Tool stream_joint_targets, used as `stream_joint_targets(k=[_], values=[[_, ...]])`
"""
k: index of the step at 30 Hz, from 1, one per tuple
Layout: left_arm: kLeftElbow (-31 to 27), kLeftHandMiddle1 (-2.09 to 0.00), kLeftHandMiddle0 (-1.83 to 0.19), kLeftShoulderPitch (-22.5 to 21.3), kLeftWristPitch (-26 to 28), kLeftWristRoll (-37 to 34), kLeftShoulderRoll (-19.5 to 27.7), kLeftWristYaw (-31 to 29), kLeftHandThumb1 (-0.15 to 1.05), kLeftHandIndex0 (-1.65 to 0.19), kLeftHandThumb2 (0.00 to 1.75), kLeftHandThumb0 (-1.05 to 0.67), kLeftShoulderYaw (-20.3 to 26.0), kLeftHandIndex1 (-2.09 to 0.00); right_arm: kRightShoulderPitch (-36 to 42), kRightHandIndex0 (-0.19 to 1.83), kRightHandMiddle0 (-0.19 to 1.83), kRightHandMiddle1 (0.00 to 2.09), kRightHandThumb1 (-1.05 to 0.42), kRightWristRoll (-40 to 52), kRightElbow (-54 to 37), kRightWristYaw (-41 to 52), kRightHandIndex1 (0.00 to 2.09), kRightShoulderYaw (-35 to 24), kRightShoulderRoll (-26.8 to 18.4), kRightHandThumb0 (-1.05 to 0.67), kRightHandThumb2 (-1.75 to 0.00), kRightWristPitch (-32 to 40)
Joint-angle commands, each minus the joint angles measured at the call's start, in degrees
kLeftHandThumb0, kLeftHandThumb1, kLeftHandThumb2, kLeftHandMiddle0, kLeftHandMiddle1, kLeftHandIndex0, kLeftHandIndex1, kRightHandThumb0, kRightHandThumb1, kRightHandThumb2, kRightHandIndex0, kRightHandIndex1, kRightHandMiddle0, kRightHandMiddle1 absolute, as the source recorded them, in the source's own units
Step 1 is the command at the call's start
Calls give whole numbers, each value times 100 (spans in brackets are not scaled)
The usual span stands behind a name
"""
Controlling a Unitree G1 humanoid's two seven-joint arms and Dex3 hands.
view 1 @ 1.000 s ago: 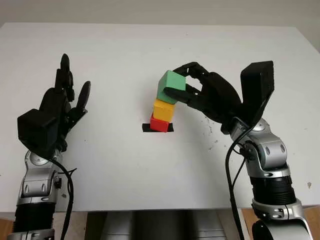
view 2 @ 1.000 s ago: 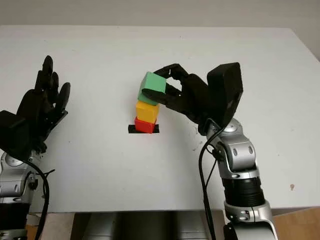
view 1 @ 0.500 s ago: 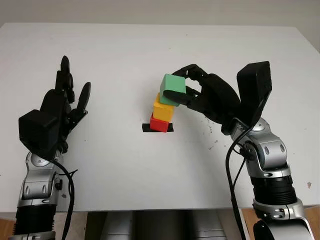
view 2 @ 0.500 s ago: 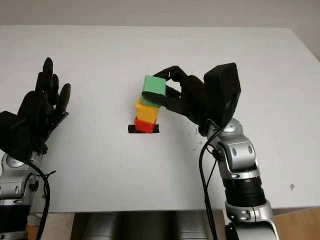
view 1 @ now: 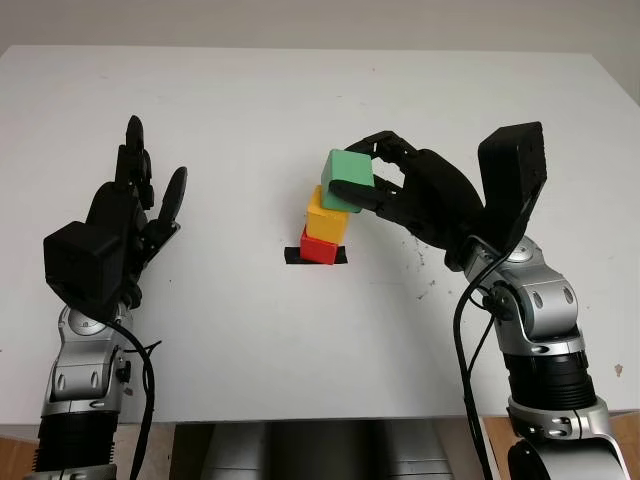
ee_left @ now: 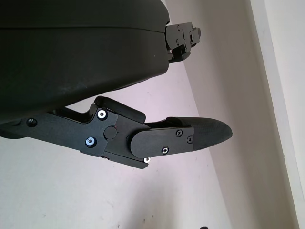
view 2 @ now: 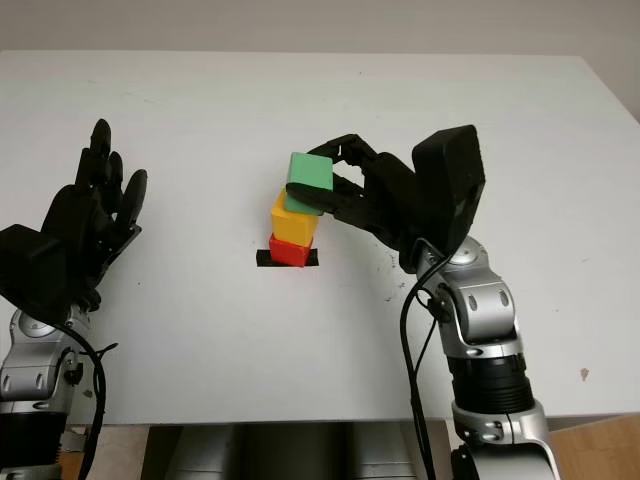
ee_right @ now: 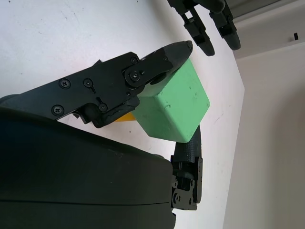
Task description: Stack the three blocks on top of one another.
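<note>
Change: over the last second we have brought the green block (view 1: pixel 347 180) a little rightward and squarer over the yellow block (view 1: pixel 325 217); our right hand (view 1: pixel 385 185) is still clamped on it, fingers (ee_right: pixel 143 71) wrapped on two sides.
Green block: centre of the frame, tilted, overhanging the yellow one toward the right; we cannot tell whether it is touching or just above.
Stack: yellow block sits on the red block (view 1: pixel 319 246), which stands on a black mark (view 1: pixel 290 257) at mid-frame.
Meaning: two levels are done; we judge the last placement is close, needing the green block levelled and centred before release.
Left hand (view 1: pixel 125 215): left of the frame, open, well apart from the stack.
Surface: white counter (view 1: pixel 250 110), plain, with faint scuffs right of the stack.
Room: pale wall along the top edge.
</note>
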Motion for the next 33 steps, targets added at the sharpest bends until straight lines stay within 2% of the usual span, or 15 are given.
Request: stream_joint_targets(k=[1,33], values=[[-129,-5,16,75,-14,-1,-40,-5,105,15,49,-71,-31,-6,32,26,20,177,-99,38,-126,7,7,-47,-15,-49,-5,-54],[-102,-6,18,133,-156,-1,-83,45,105,17,49,-68,-25,-5,-135,27,19,176,-98,-60,300,136,7,152,97,-48,-6,-469]])
